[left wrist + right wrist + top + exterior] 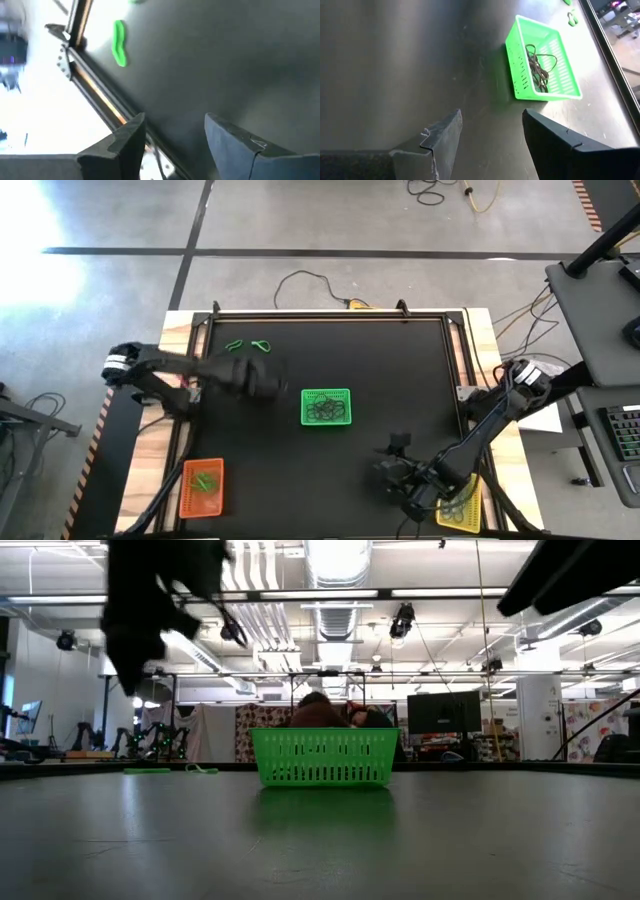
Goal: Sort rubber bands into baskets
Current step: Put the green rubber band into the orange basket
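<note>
Black table (330,460) carries a green basket (326,407) mid-table; green rubber bands (248,345) lie at its far edge. Left gripper (175,145), spread and empty, hovers near them, apparently approaching; next it must descend and pinch one. Right gripper (492,135) waits, spread.

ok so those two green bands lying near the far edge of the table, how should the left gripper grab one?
Straight down from above with the open left gripper. The green bands lie flat as thin elongated loops, so probably pinch across a loop's narrow middle, closing both strands together.
</note>
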`<state>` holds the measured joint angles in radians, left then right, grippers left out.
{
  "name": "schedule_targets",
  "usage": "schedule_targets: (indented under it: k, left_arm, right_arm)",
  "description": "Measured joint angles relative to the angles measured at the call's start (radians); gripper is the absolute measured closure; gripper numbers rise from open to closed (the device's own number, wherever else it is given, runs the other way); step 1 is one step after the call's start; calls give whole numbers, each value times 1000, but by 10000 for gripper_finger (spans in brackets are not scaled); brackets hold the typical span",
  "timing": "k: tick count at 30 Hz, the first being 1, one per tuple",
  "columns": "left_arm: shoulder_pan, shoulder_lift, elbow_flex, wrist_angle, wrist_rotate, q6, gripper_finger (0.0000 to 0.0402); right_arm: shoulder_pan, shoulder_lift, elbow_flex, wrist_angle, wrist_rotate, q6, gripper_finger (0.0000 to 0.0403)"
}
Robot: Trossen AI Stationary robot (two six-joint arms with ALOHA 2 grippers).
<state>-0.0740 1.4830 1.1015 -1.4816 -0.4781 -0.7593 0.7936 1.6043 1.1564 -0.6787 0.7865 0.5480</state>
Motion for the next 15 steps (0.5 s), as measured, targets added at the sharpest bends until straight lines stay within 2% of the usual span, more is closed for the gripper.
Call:
schedule_targets:
  k: [5, 11, 15]
  left_arm:
    - [304, 3, -34, 162, -6, 136, 215]
    - [577, 32, -36, 299, 86, 233, 215]
    - [732, 48, -36, 393, 196, 246, 215]
  right_arm:
    - [32, -7, 0, -2, 0, 1, 197]
    - [55, 7, 0, 0, -1, 32, 197]
    - [59, 12, 0, 1, 0, 60, 197]
